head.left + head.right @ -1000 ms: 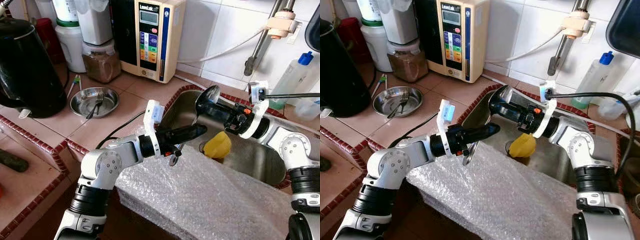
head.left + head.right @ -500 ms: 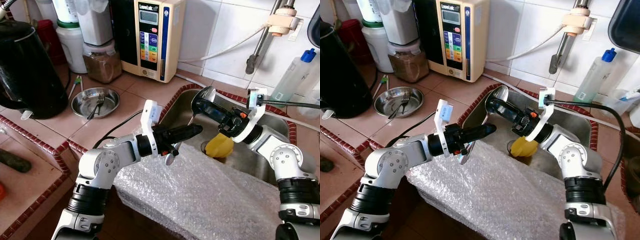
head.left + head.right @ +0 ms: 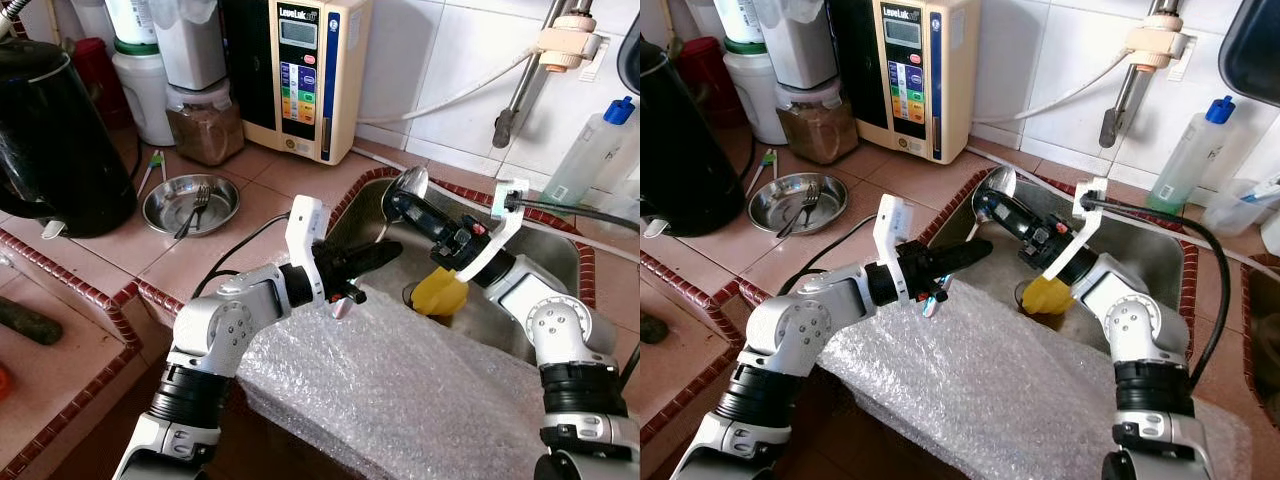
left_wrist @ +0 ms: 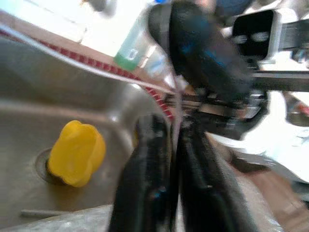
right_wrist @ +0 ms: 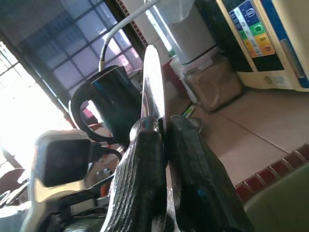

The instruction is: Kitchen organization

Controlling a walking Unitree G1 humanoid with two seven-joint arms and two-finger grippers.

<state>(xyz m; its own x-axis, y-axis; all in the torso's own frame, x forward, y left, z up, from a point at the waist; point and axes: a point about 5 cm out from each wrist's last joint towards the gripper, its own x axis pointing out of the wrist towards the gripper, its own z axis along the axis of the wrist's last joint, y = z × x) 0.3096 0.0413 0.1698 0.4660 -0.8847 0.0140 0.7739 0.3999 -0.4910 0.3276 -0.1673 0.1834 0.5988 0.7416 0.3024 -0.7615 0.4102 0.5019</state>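
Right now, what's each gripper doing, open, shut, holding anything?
Left gripper: shut on a spoon over the sink edge.
Right gripper: shut on the same spoon above the sink.

A home kitchen, plainly: steel sink (image 3: 545,320) sunk into a terracotta-tiled counter (image 3: 250,215), white wall tiles behind. Black kettle (image 3: 50,130), water purifier (image 3: 300,70), jar of brown powder (image 3: 205,125), steel dish (image 3: 188,203) with a fork (image 3: 192,208), soap bottle (image 3: 590,150) beside the faucet pipe (image 3: 525,75).

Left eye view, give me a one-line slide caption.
Both grippers, left and right, hold the same spoon above the sink.
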